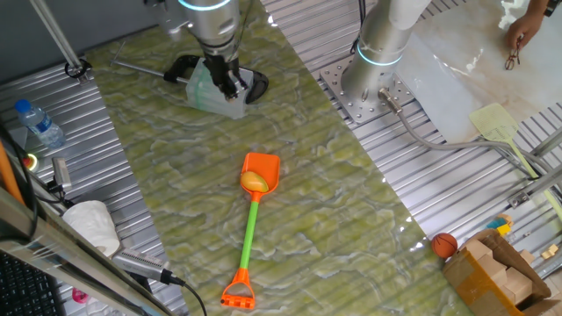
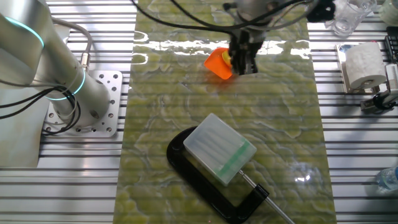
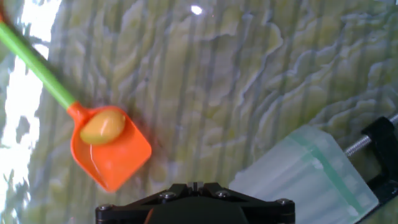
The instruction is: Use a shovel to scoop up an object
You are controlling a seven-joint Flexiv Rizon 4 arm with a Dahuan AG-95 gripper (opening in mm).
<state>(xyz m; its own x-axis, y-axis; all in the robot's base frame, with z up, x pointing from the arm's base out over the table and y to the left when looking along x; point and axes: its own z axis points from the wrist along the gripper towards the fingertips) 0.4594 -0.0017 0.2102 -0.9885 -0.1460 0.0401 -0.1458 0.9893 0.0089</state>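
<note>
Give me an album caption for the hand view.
Yellow object resting on the orange shovel blade, lying on green marbled table.

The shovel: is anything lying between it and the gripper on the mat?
Nothing visible does. The shovel lies flat with the yellow object already on its blade, and the stretch of mat up to the gripper is bare. The translucent box and black clamp sit beside the gripper, away from the shovel.

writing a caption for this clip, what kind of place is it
Most likely a robotics lab bench, not a home. The robot arm's base is bolted to the ribbed aluminium table, a green marbled mat covers the work area, and a black C-clamp lies there.
</note>
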